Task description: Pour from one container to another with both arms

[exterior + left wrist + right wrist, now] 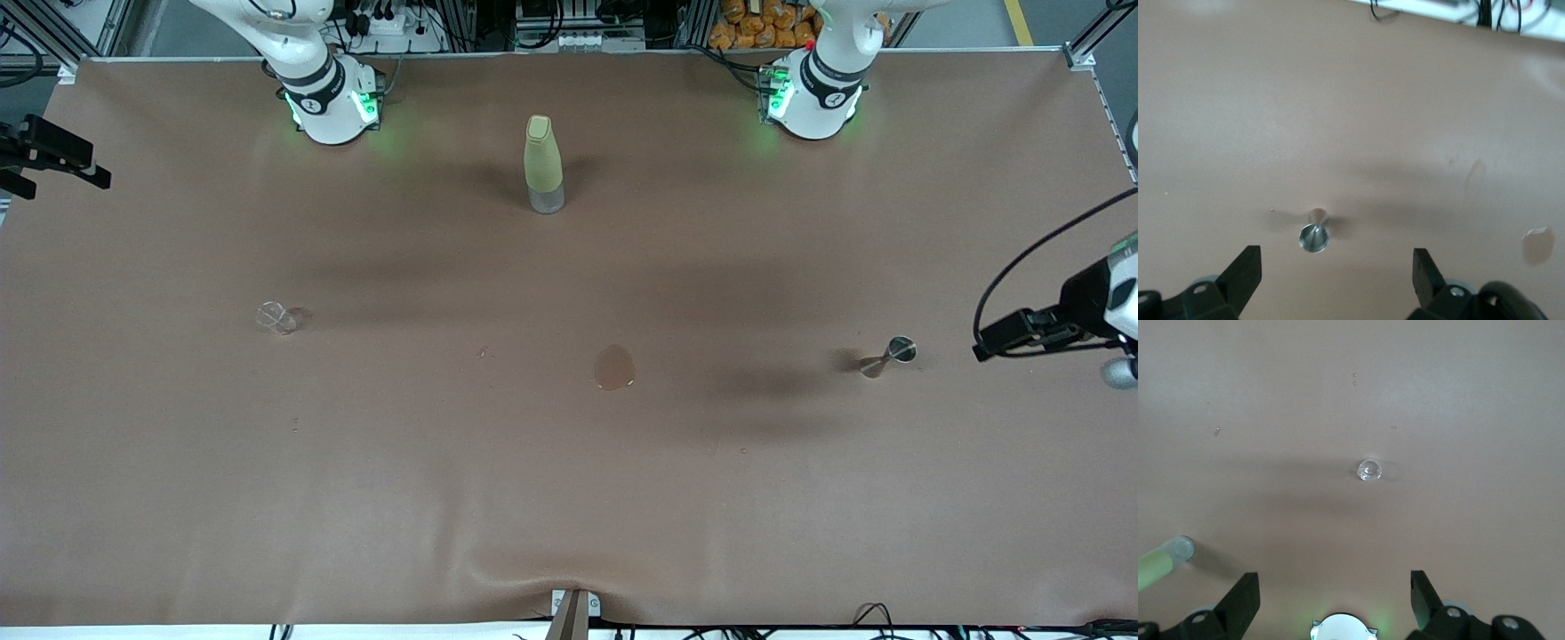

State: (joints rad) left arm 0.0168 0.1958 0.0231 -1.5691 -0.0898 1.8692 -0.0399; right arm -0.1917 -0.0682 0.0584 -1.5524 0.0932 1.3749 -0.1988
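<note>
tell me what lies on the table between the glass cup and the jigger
Only a dark wet-looking stain, seen in the front view between the glass cup and the jigger.

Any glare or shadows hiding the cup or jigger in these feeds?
Front view: cup nearly vanishes against the cloth; jigger glints, soft shadows beside it. Left wrist view: jigger rim shines, slightly soft. Right wrist view: cup shows as a bright speck.

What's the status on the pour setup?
Left gripper and right gripper open, empty. Glass cup and jigger untouched on the table. Bottle stands clear.
</note>
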